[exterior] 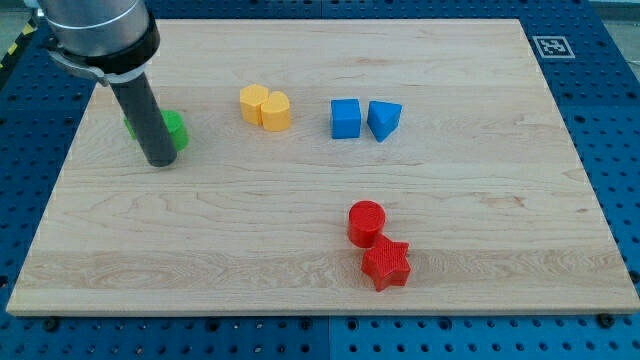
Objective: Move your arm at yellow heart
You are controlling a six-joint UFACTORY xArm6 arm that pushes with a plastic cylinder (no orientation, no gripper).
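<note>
The yellow heart (276, 110) lies near the view's top, left of centre, touching a yellow block (254, 101) on its left. My tip (161, 159) rests on the board at the view's left, well left of the yellow heart and a little lower. It stands right against a green block (175, 130), which the rod partly hides.
A blue cube (345, 118) and a blue triangle (384, 120) sit right of the yellow blocks. A red cylinder (366, 222) and a red star (386, 264) lie touching at the view's lower right. The wooden board (480, 200) ends on blue pegboard.
</note>
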